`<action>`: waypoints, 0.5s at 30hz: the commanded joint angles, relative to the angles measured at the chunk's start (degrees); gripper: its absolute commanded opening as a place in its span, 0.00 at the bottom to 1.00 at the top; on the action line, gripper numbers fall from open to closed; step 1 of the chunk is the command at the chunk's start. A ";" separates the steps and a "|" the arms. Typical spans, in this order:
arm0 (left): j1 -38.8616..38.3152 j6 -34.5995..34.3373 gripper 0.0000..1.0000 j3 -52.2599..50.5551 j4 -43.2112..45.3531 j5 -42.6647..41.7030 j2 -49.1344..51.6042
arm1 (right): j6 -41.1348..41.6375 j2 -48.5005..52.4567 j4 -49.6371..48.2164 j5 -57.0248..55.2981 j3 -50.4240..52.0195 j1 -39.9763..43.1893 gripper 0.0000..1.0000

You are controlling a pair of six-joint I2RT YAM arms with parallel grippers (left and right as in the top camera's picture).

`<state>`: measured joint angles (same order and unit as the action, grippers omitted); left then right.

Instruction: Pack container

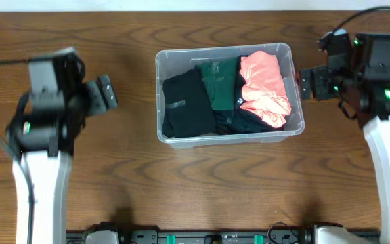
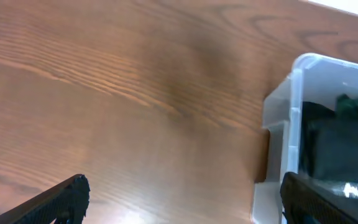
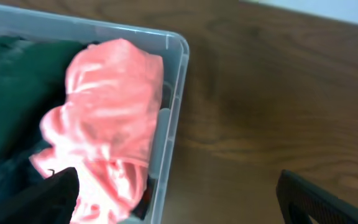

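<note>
Since left gripper [image 1: 108,92] and right gripper [image 1: 305,83] both hang jaws-apart and empty, with the container [image 1: 230,139] on the table [image 1: 202,183] between them, I reckon both should draw back from the container and leave the crumpled pink garment [image 1: 266,88] as it is

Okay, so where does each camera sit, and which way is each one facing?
Overhead: above the table, facing straight down on the container; left gripper and right gripper show.
Left wrist: behind the left gripper, facing across bare wood toward the container's left end; its own fingers show.
Right wrist: behind the right gripper, facing the container's right end and pink garment; its fingers show.
Shared: the container appears in all three.
</note>
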<state>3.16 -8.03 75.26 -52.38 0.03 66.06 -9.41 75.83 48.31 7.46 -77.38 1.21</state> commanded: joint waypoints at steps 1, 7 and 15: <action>-0.09 1.99 0.98 -7.87 0.39 0.33 -12.24 | 3.02 -10.75 -2.14 -2.16 7.58 0.22 0.99; -0.07 -1.70 0.98 -22.29 0.61 0.00 -33.24 | 7.76 -37.94 -5.70 -6.10 26.23 0.22 0.99; -0.07 -1.68 0.98 -26.08 -9.14 0.02 -46.16 | 8.28 -64.32 0.46 -6.82 35.10 0.22 0.99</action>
<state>3.16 -9.19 49.30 -59.53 0.01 21.78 -2.68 15.92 46.35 1.87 -43.68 1.21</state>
